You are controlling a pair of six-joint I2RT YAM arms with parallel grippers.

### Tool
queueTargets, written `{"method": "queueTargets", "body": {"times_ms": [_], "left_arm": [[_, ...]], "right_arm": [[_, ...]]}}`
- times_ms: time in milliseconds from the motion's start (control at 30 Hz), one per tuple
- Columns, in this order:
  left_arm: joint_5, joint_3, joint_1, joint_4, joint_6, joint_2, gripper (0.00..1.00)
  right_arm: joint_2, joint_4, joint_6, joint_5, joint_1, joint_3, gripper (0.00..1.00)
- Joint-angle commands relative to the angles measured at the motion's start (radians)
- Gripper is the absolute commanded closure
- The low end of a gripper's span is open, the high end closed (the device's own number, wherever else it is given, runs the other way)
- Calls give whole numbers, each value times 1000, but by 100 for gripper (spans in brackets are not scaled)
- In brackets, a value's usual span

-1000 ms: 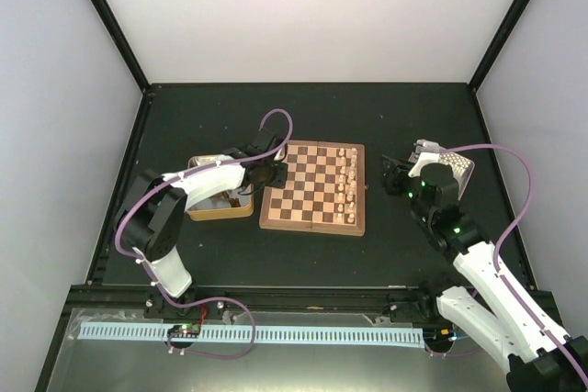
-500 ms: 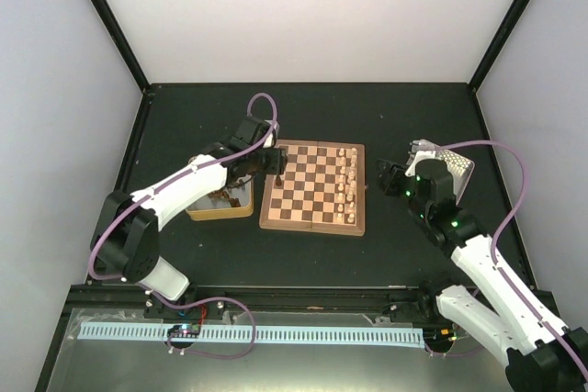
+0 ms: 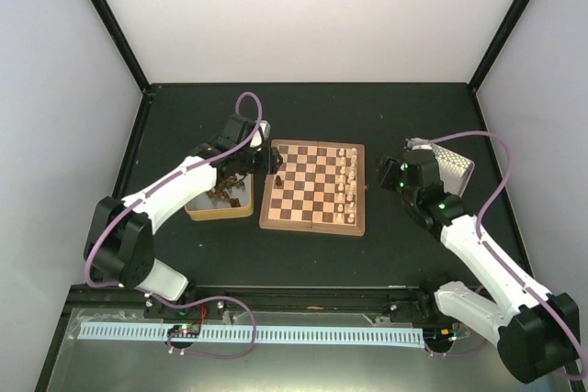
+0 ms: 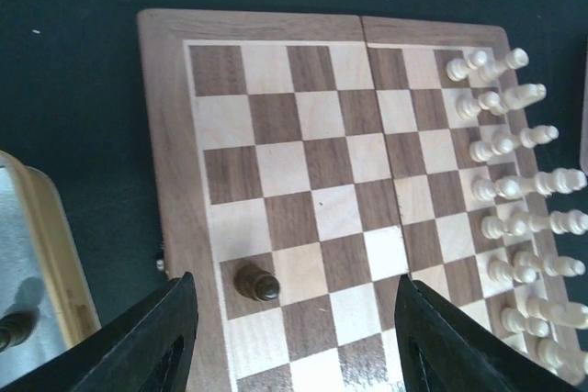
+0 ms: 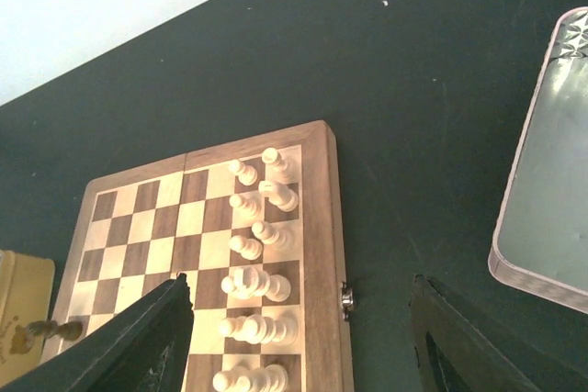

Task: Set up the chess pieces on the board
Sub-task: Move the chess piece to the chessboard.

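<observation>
The board [image 3: 308, 192] lies mid-table. Cream chess pieces [image 3: 347, 181] stand in two columns along its right side. One dark pawn [image 3: 277, 178] stands alone on the board's left column. My left gripper [image 3: 260, 161] hovers over the board's left border, open, apart from the pawn. In the left wrist view the left gripper [image 4: 296, 319] is empty, the pawn [image 4: 255, 283] stands just inside the left finger, and cream pieces [image 4: 514, 199] line the right. My right gripper [image 3: 390, 176] hangs open just right of the board. In the right wrist view the right gripper [image 5: 299, 319] looks down on the cream pieces [image 5: 257, 254].
A yellowish tin [image 3: 220, 197] with dark pieces inside sits against the board's left side; its rim [image 4: 55, 254] and one dark piece [image 4: 11, 330] show in the left wrist view. A silvery tray [image 3: 450, 167] lies at the right, behind the right arm, and the tray [image 5: 551, 190] appears empty.
The left gripper has opened, left the dark pawn standing on the board's left column and drawn back towards the far left. The right gripper has shifted slightly.
</observation>
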Motion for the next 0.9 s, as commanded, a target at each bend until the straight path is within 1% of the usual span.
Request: {"method": "queueTargets", "body": {"times_ms": [0,233,400,533,600,700,867], "left_arm": [[96,5,4,6,32,22,41],[116,11,0,-30,75,87,46],[131,20,-15,-22,81,129,49],[92,32,-32,-37,67,185,52],[46,72,-39,-76,56,220,55],[6,107,-41,-96,35,264,61],[-33,145,-43,-112,23,300,78]], "right_arm": [[41,90,12,54,-10,19,34],[155,192,47,117,-10,20,36],[237,242,49,137,-8,41,36],[267,230,44,135,-10,63,36],[274,228,38,121,-10,67,36],[294,225,6,78,-10,83,36],[338,192,-30,37,-9,127,37]]}}
